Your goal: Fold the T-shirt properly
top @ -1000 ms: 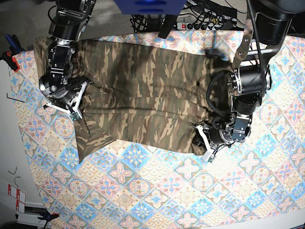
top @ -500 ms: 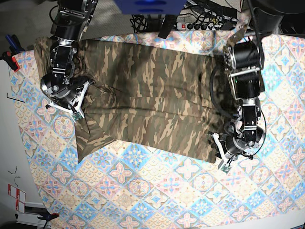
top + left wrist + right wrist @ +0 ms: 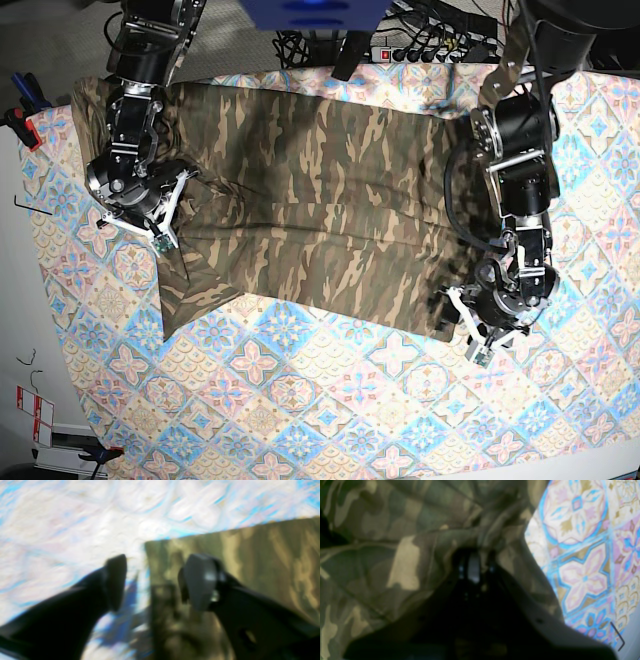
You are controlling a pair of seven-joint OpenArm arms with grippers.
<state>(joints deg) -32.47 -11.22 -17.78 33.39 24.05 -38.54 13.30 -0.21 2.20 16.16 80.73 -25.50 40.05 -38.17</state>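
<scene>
The camouflage T-shirt (image 3: 310, 200) lies spread across the tablecloth, its long front edge folded back. In the base view my left gripper (image 3: 462, 328) sits at the shirt's near right corner. The left wrist view shows that gripper (image 3: 155, 580) open, fingers wide apart, with the T-shirt's edge (image 3: 250, 555) lying flat on the cloth beneath. My right gripper (image 3: 165, 235) is at the shirt's left end, by the sleeve. In the right wrist view it (image 3: 475, 562) is shut on a bunched pinch of T-shirt fabric (image 3: 395, 542).
The tile-patterned tablecloth (image 3: 330, 400) covers the table. A power strip with cables (image 3: 420, 50) lies beyond the back edge. Clamps (image 3: 20, 115) stick out at the table's left edge. A blue object (image 3: 310, 12) hangs over the back middle.
My left gripper carried the shirt's right corner outward and toward the front, then opened and let it go. The right gripper has stayed shut on the fabric, almost still.
</scene>
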